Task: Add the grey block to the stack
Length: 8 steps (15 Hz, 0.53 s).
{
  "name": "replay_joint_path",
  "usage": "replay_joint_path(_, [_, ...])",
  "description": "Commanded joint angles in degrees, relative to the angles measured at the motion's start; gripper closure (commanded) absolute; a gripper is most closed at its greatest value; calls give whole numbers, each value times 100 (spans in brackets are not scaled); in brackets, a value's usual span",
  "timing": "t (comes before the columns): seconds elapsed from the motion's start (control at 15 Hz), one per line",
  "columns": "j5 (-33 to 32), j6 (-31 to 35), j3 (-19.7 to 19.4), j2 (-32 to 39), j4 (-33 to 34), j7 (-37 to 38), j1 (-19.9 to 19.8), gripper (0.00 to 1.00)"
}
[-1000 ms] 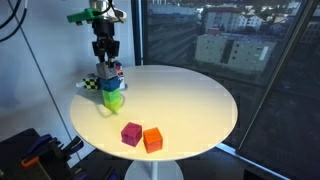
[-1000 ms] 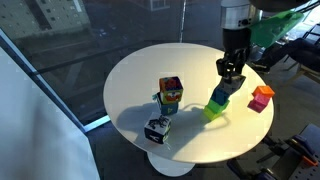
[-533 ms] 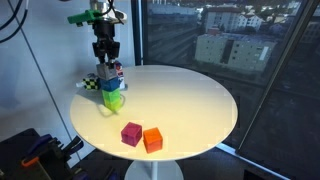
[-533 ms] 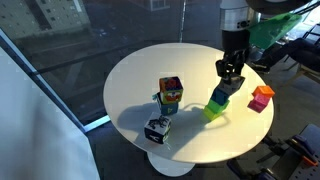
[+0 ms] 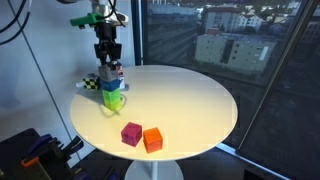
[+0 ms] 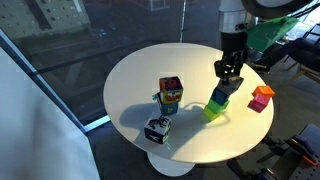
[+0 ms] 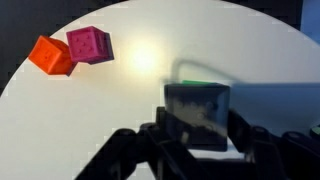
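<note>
Almost nothing has moved in the last second. The claw (image 6: pixel 228 77) looks a touch lower than before, and every cube sits where it sat.

The arm comes down from above, wrist slightly tilted, with the claw directly over the stack (image 6: pixel 218 103) near the rim of the round white worktop (image 5: pixel 190 100). Its fingers (image 7: pixel 150 138) are opening around the grey block (image 7: pixel 197 115), one on each side. The block sits on top of the stack, over the blue cube and the lime green one at the bottom.

In both exterior views the fingers cover only the top of the grey block, so its colour and its seating on the blue cube are easy to judge. The wrist view is blurred: the block is a dark square with only a sliver of green showing past its far edge.

The magenta cube (image 7: pixel 90 45) and orange cube (image 7: pixel 50 55) lie touching each other, well apart from the stack. A patterned cube (image 6: pixel 171 92) and a checkered piece (image 6: pixel 157 130) stand apart in an exterior view.
</note>
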Motion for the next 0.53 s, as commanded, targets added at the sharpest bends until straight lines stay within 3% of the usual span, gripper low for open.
replay_joint_path(0.0, [-18,-26,-40,20,90,-106,-17,8])
replay_joint_path(0.07, [0,-94,-33,-33,100,-110,-7,1])
replay_joint_path(0.47, [49,-86,-40,-128,60,-164,-17,0])
